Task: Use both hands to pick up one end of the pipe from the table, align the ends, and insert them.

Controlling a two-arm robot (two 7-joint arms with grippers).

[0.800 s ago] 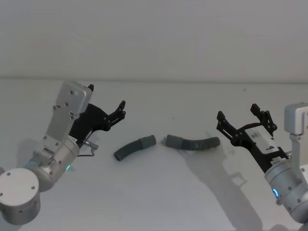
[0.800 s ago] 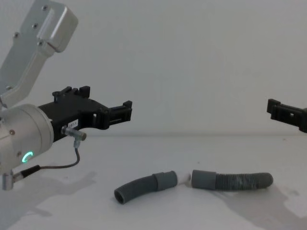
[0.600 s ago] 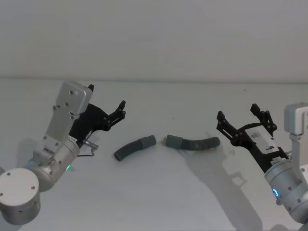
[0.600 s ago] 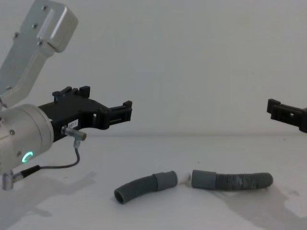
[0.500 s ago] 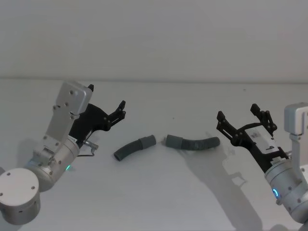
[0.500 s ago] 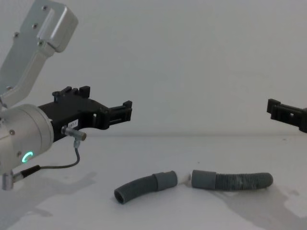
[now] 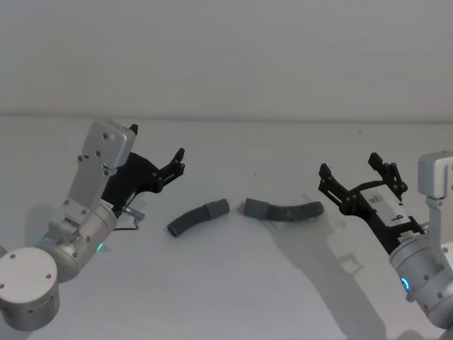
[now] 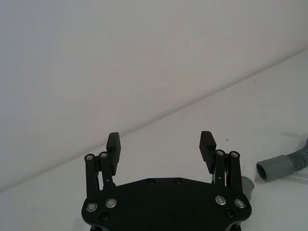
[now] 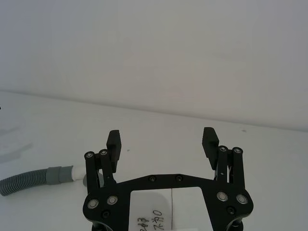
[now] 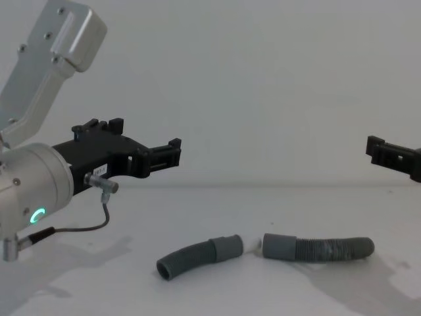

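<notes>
Two dark grey corrugated pieces of the pipe lie on the white table [image 7: 233, 283]. The shorter curved piece [image 7: 197, 217] [image 10: 194, 257] is on the left and the longer piece [image 7: 287, 210] [image 10: 322, 248] on the right. Their cuff ends [image 7: 219, 207] [image 7: 255, 207] face each other across a small gap, with a white tip [image 10: 250, 245] between them. My left gripper [image 7: 159, 145] [image 8: 160, 139] hovers open, above and left of the shorter piece. Right of the longer piece, my right gripper [image 7: 349, 164] [image 9: 162, 137] hovers open. Neither holds anything.
A thin cable [image 10: 85, 227] loops under the left wrist. The table's far edge meets a plain wall [image 7: 226, 117]. In the right wrist view, a hose piece [image 9: 29, 179] with a cuff and a white tip lies off to the side of the fingers.
</notes>
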